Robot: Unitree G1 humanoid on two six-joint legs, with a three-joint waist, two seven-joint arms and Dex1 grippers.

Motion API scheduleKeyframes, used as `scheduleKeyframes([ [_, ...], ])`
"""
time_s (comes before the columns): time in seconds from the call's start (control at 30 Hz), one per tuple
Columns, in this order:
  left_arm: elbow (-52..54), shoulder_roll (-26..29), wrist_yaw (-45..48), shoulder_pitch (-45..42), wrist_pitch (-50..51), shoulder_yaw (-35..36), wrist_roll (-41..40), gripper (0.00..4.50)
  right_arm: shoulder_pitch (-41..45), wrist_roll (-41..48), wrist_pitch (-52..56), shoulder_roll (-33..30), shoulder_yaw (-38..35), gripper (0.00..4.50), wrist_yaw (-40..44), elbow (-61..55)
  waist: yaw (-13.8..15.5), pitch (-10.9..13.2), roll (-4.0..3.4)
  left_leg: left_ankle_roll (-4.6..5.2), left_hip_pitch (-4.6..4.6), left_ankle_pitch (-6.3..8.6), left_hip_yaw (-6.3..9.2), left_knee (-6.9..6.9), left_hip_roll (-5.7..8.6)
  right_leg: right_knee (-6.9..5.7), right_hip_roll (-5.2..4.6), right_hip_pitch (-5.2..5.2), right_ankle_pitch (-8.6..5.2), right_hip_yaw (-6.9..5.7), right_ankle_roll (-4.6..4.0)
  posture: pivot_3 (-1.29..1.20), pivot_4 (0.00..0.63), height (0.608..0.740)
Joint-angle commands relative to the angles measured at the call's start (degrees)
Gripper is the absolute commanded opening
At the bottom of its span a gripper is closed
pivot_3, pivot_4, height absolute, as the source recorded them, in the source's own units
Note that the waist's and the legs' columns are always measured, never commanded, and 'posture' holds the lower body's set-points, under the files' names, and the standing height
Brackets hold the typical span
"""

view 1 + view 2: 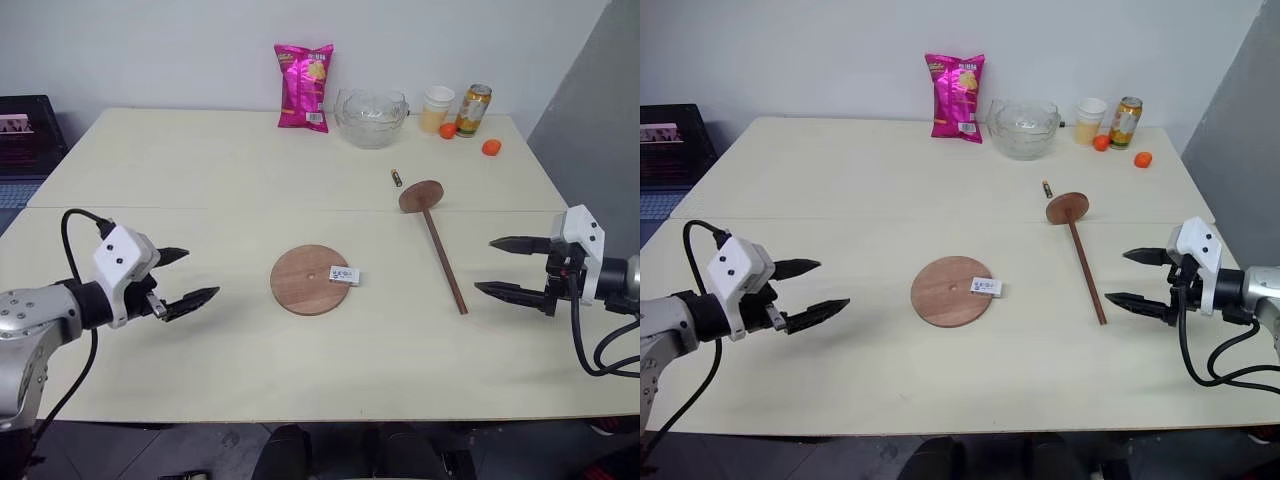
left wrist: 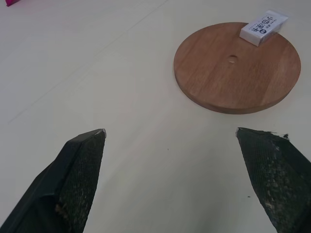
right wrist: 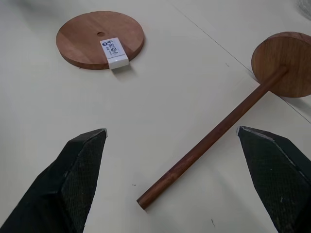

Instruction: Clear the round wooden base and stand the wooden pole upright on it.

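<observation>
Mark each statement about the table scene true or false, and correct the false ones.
1. A small white eraser lies on the round wooden base. True.
2. The wooden pole stands upright in the base. False: it lies flat on the table.
3. The left gripper is open and empty. True.
4. The right gripper holds the pole. False: it is open, apart from the pole.
5. The glass bowl sits on the base. False: it stands at the table's far edge.

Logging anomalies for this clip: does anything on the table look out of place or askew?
A small white eraser lies on the round wooden base, overhanging its edge. The wooden pole lies flat on the table rather than standing. Nothing looks spilled or damaged.
</observation>
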State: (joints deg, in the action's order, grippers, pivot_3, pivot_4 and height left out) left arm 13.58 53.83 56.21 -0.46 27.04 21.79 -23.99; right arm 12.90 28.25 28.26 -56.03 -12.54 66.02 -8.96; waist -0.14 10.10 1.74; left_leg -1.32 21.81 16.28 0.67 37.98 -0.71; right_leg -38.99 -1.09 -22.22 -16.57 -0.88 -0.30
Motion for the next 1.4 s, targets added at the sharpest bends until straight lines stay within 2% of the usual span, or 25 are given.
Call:
scheduleKeyframes([
  [0.03, 0.38, 1.11, 0.23, -0.73, -0.58, 1.12, -0.3, 4.47, 0.44, 0.35, -1.14, -0.57, -1.84, 4.5, -0.15, -0.96, 0.02, 0.0, 0.0, 0.0, 0.0, 0.0, 0.0, 0.0, 0.0, 0.0, 0.0, 0.0, 0.0, 0.0, 0.0, 0.0, 0.15, 0.74],
  [0.37, 0.2, 0.3, 0.66, -1.27, -3.93, 2.3, -1.2, 4.47, 1.32, -0.66, -2.08, -0.36, -1.25, 4.5, -0.99, 0.32, 0.02, 0.0, 0.0, 0.0, 0.0, 0.0, 0.0, 0.0, 0.0, 0.0, 0.0, 0.0, 0.0, 0.0, 0.0, 0.0, 0.15, 0.74],
  [0.43, -0.3, 0.75, 1.68, -1.72, -1.79, 2.74, -3.35, 4.47, 1.5, -0.19, -0.9, -0.95, -1.04, 4.5, -0.54, 0.34, 0.0, 0.0, 0.0, 0.0, 0.0, 0.0, -0.01, 0.0, 0.0, 0.0, 0.0, 0.0, 0.0, 0.0, 0.0, 0.0, 0.15, 0.74],
  [0.57, 0.54, 2.89, 3.94, -1.13, -3.41, 1.06, -1.82, 4.47, 1.95, -0.26, -0.76, -1.38, -0.53, 4.5, -0.31, -0.59, 0.0, 0.0, 0.0, 0.0, 0.0, 0.0, 0.0, 0.0, 0.0, -0.01, 0.0, 0.0, 0.0, -0.01, 0.0, 0.0, 0.15, 0.74],
  [0.8, 5.39, 3.15, 5.2, -3.78, -3.02, -2.15, -3.49, 4.47, 5.37, 0.61, 0.03, 1.53, 3.95, 4.5, -1.82, -5.98, -0.07, 0.0, -0.01, 0.0, 0.0, 0.0, -0.01, 0.0, 0.0, 0.0, 0.0, 0.0, 0.0, 0.01, 0.0, 0.0, 0.15, 0.74],
  [0.97, 6.46, 3.61, 6.96, -4.84, -3.58, -4.91, -3.09, 4.47, 10.05, -2.22, 0.39, 8.1, 13.85, 4.5, -4.25, -8.51, -0.2, 0.0, -0.01, 0.0, -0.02, 0.0, 0.0, 0.0, -0.01, -0.03, 0.02, -0.01, 0.0, 0.01, 0.0, 0.0, 0.15, 0.74],
  [1.1, 6.74, 3.17, 7.7, -6.29, -4.08, -7.57, -2.62, 4.47, 16.08, -9.07, 0.63, 16.48, 24.5, 4.5, -8.61, -4.11, -0.25, -0.01, 0.02, 0.0, 0.02, 0.0, 0.0, 0.02, 0.01, -0.03, 0.02, -0.03, 0.0, 0.0, 0.0, 0.0, 0.15, 0.74],
  [1.4, 7.3, 2.91, 8.66, -7.84, -5.47, -12.48, -0.46, 4.47, 25.01, -17.31, -4.94, 28.85, 32.99, 4.5, -9.61, 12.73, -0.08, 0.0, 0.02, 0.0, 0.09, -0.01, -0.05, 0.1, 0.05, -0.02, 0.0, -0.08, 0.01, 0.06, 0.0, 0.0, 0.15, 0.74],
])
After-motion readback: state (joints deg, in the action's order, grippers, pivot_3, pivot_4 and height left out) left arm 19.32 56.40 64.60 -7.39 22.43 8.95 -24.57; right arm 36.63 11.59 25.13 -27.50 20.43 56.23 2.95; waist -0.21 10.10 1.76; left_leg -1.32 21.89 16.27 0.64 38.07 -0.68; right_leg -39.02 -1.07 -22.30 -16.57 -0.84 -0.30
